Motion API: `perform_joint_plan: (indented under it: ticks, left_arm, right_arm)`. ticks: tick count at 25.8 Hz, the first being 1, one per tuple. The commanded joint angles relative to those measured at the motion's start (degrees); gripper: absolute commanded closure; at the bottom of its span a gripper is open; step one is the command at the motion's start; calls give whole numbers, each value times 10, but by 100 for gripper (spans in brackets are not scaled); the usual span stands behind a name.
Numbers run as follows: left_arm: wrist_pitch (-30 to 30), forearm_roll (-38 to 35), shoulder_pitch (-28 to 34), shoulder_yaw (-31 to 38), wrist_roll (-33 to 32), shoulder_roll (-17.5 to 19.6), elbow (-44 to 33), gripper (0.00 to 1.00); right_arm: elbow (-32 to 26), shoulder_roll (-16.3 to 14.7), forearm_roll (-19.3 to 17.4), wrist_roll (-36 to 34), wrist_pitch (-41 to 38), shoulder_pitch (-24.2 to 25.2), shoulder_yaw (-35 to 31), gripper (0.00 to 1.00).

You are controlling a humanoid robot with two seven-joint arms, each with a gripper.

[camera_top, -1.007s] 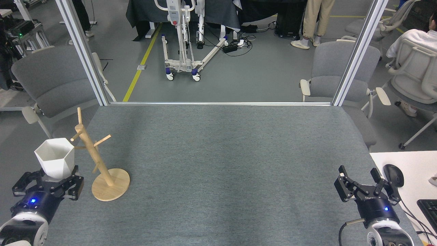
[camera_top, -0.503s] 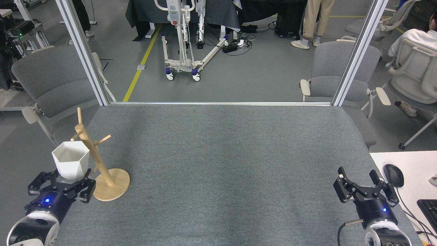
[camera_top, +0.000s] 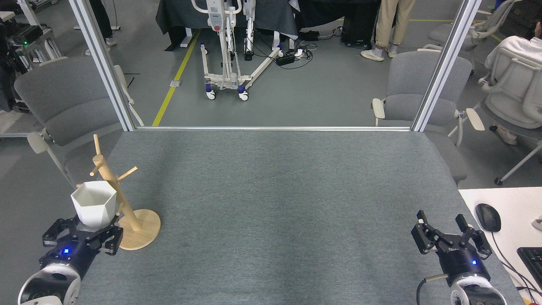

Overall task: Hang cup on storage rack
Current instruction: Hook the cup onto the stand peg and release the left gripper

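Note:
The white faceted cup (camera_top: 94, 203) stands upright with its mouth up, gripped at its base by my left gripper (camera_top: 84, 231), which is shut on it at the table's front left. Right beside it, touching or nearly so, is the wooden storage rack (camera_top: 114, 190), with its round disc base (camera_top: 142, 231) on the grey mat and its pole leaning left. The cup covers the rack's lower left pegs. My right gripper (camera_top: 444, 237) hovers open at the front right, holding nothing.
A white desk (camera_top: 508, 203) with a black mouse (camera_top: 488, 217) and a keyboard (camera_top: 531, 258) adjoins the table's right edge. Grey chairs (camera_top: 63, 101) stand behind the table on both sides. People stand and sit in the background.
My left gripper has carried the cup to the right and slightly down, up against the rack. The rack's top has shifted a little left. The right gripper has sunk slightly.

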Motion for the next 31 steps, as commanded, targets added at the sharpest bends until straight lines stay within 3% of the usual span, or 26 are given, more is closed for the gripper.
perform_joint_plan:
  ticks: [1,12,20,23,26,28,31]
  left_arm:
    - [8,2,0,0,4,-1,19,7]
    - [22,3,-4,-25,6,-3,75,2]
    - [19,6,0,-74,41,-43,105,2]
    - [19,7,0,-96,61,-73,104,2]
    - [20,7,-8,-108,79,-132,103,2]
    - [22,7,-26,-116,83,-164,105,2]
    - [69,12,-44,-186,88,-168,105,2]
  right_arm:
    - [1,7,1,-2,0,0,-1,0]
    - [2,0,-2,-2,-2,-6,0,0]
    - [2,8,-2,-2,0,-15,-4,0]
    - [2,20,0,-1,0,-17,-18,0]
    - [2,8,-5,-1,-2,-16,-19,0]
    - [2,17,-2,-1,-3,-16,-20,0]
    - [-2,14,1,-1,-5,-21,-17,0]
